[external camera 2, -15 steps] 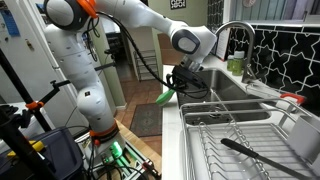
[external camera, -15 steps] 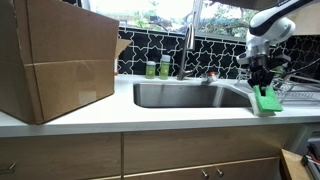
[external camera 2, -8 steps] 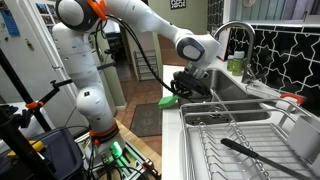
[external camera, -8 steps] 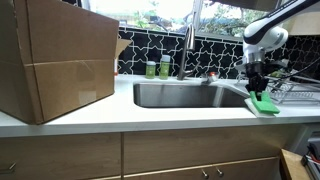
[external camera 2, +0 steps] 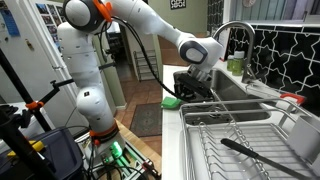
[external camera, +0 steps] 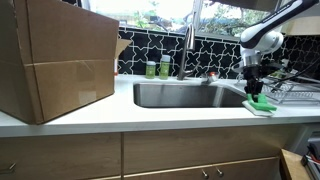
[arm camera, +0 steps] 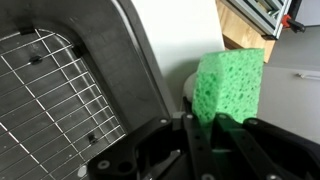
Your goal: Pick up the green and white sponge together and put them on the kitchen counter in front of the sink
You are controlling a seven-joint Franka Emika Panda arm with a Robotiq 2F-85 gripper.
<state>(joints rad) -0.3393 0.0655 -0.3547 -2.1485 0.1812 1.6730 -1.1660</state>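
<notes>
My gripper is shut on the green sponge and holds it low over the counter strip in front of the sink, by the sink's right front corner. The sponge looks to be touching the counter. In an exterior view the gripper reaches down at the counter's edge with the green sponge below it. In the wrist view the green sponge stands between the two fingers. A pale edge beside it may be the white sponge; I cannot tell for sure.
A large cardboard box stands on the counter left of the sink. A faucet and soap bottles are behind the sink. A wire dish rack sits close beside the gripper. A wire grid lines the sink bottom.
The gripper has moved down and a little toward the sink with the green sponge. The sponge went from hanging tilted above the counter to lying low at it.
</notes>
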